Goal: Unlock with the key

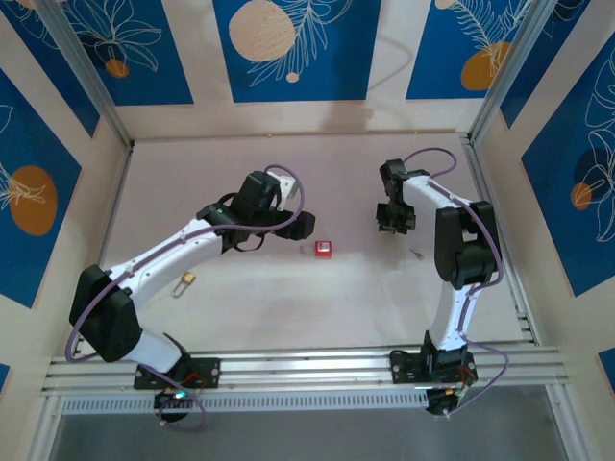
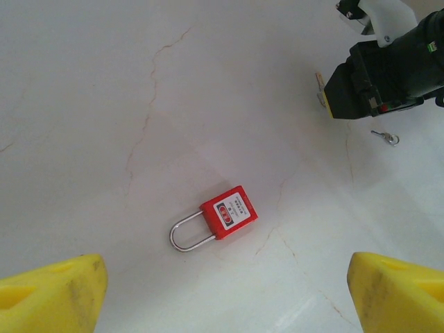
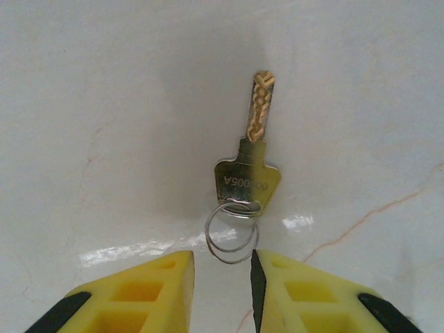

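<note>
Left claw: wide, its yellow fingers at either side above the desk. Beyond them a red padlock lies flat. Right claw: narrow, with the ring of the key at the mouth of the gap; whether it is touching cannot be told. The brass blade points away from the tips, right of the padlock.

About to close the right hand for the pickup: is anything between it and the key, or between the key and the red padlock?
Nothing visible does. The key lies just ahead of the right hand, its ring in the gap between the fingers. The table from there to the red padlock is bare.
</note>
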